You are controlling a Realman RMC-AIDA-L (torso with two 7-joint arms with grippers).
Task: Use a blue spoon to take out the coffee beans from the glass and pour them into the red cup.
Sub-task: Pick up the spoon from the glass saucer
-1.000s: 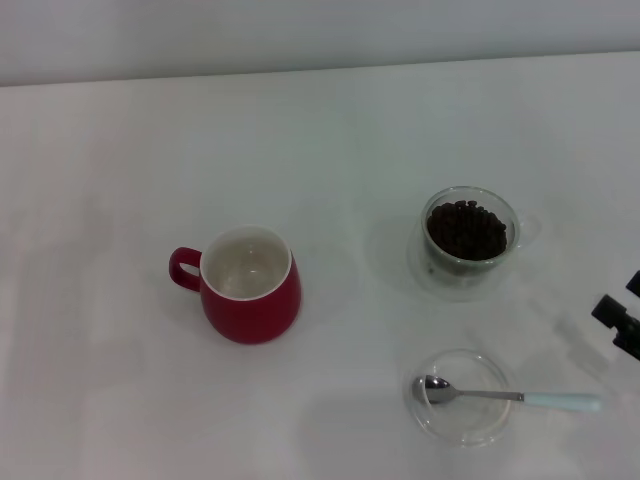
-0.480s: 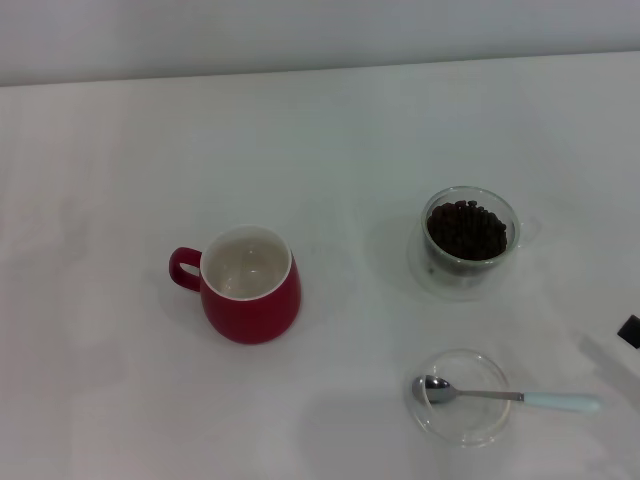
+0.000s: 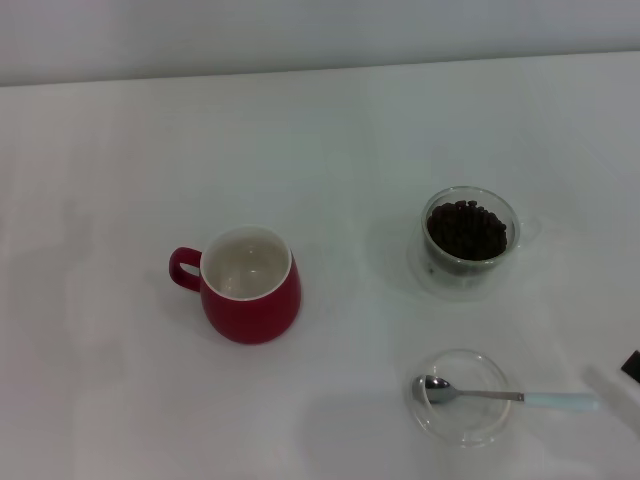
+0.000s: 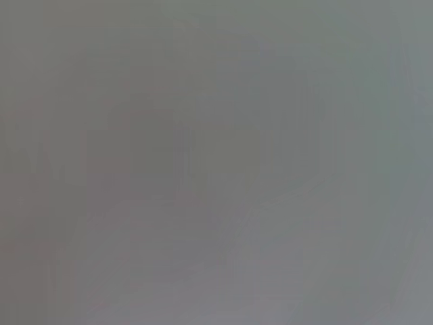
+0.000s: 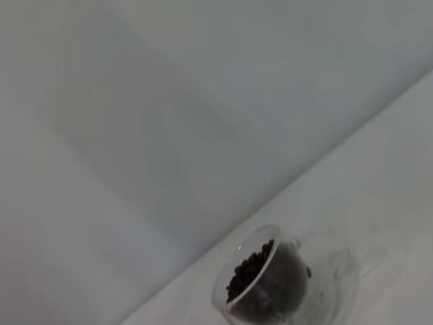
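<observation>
Right gripper [image 3: 632, 366]: only a dark sliver at right edge of head view, just past spoon handle tip; can't tell if clenched or released.
Left gripper: not seen anywhere; its wrist cam shows blank grey.
Spoon [image 3: 510, 397]: lower right, bowl resting in clear dish [image 3: 462, 432], blue handle sticking out toward right edge, prob. so it's easy to pinch.
Glass [image 3: 470, 238]: right of centre, above dish, full of beans [image 3: 466, 230]; untouched.
Red cup [image 3: 251, 285]: left of centre, upright, empty, well apart from glass.
</observation>
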